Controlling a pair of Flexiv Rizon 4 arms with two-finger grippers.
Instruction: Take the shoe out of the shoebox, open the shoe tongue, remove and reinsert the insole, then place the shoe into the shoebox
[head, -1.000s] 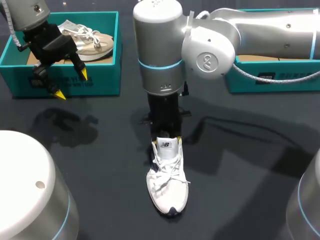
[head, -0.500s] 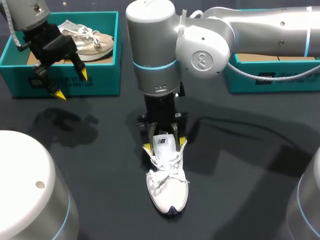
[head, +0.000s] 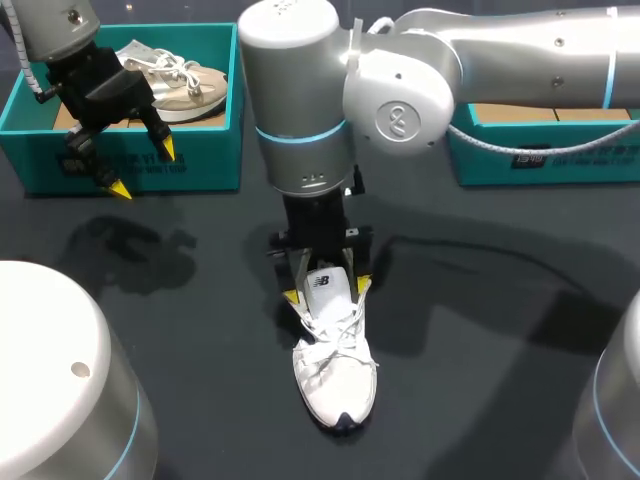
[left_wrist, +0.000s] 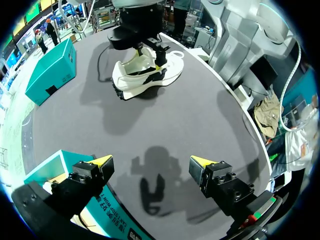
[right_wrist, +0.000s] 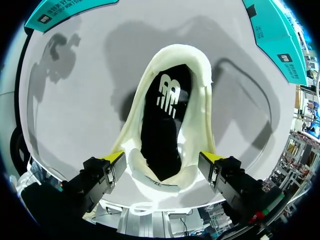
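A white shoe (head: 335, 372) stands on the dark table near the middle, toe toward the front edge. Its tongue (head: 324, 283) stands pulled up. My right gripper (head: 325, 291) hangs straight down over the shoe's mouth, open, one yellow tip on each side of the tongue. In the right wrist view the shoe's collar (right_wrist: 192, 100) rings a black insole (right_wrist: 162, 125) that lies inside, and the right gripper (right_wrist: 164, 159) straddles the collar's near end. My left gripper (head: 140, 168) is open and empty at the left shoebox's (head: 205, 165) front wall. From there the shoe (left_wrist: 145, 82) lies far ahead of the left gripper (left_wrist: 152, 162).
A beige shoe (head: 175, 75) lies in the left teal shoebox. A second teal shoebox (head: 540, 155) stands at the back right, under my right arm. Two grey arm bases (head: 60, 380) fill the front corners.
The right gripper's fingers have spread apart and let go of the tongue, which now stands free between them. The right arm has shifted slightly left. The left arm has not moved.
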